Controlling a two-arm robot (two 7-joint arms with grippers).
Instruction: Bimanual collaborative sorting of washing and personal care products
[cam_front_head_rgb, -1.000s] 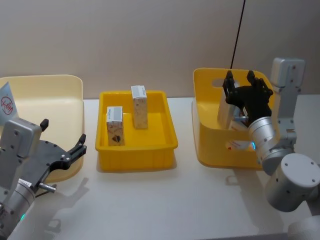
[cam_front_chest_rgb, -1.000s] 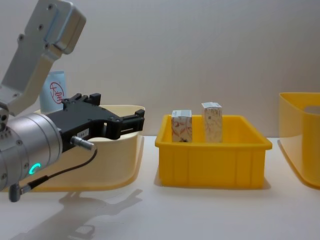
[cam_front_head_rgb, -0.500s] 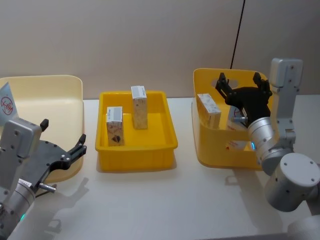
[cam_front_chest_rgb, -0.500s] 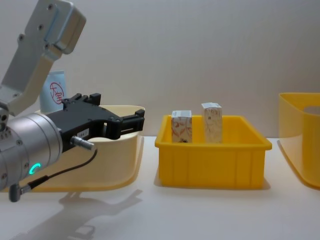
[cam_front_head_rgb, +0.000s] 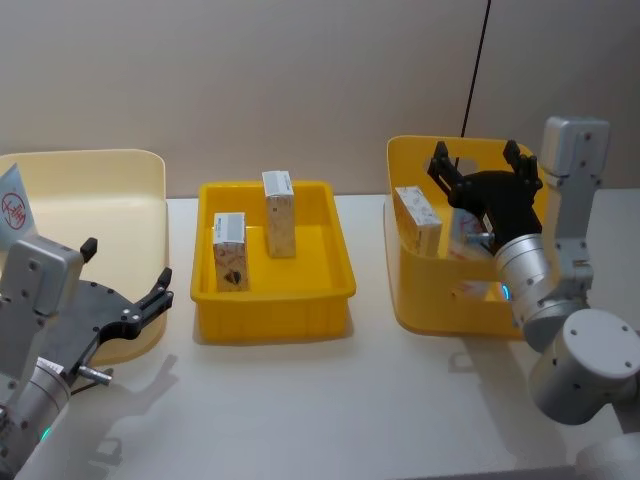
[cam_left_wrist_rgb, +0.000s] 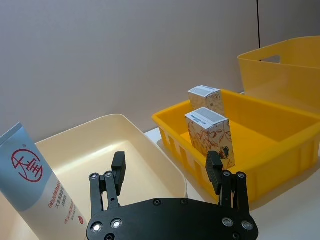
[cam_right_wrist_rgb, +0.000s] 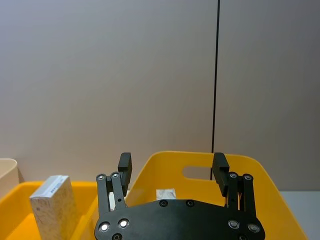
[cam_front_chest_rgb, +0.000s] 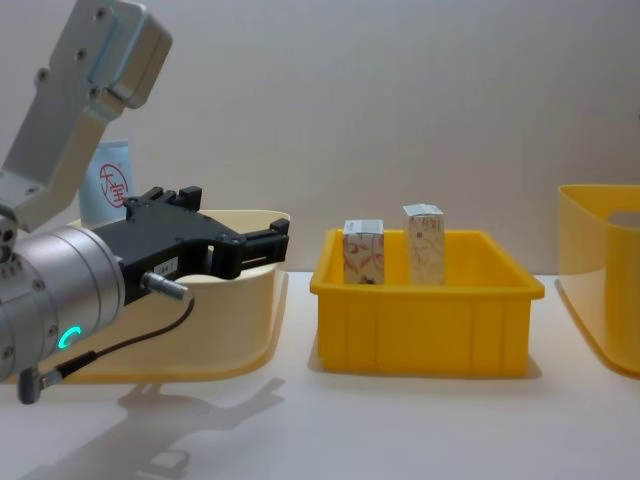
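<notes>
A light-blue tube (cam_left_wrist_rgb: 30, 180) with a red round logo leans in the cream bin (cam_front_head_rgb: 100, 200) at the far left. Two white swirl-print cartons (cam_front_head_rgb: 230, 265) (cam_front_head_rgb: 279, 213) stand upright in the shallow yellow tray (cam_front_head_rgb: 275, 305) in the middle. A third carton (cam_front_head_rgb: 418, 220) leans against the left wall of the deep yellow bin (cam_front_head_rgb: 440, 310) on the right. My right gripper (cam_front_head_rgb: 480, 165) hovers open above that bin, holding nothing. Other products (cam_front_head_rgb: 470, 240) lie partly hidden under it. My left gripper (cam_front_head_rgb: 127, 265) is open and empty beside the cream bin's near right corner.
The three containers stand in a row on a white table (cam_front_head_rgb: 330, 400) against a plain wall. A dark seam in the wall runs down behind the right bin. Open tabletop lies in front of the containers.
My right gripper has opened and let go of the carton it held upright in the right bin. That carton now leans against the bin's left wall. The left arm has not moved.
</notes>
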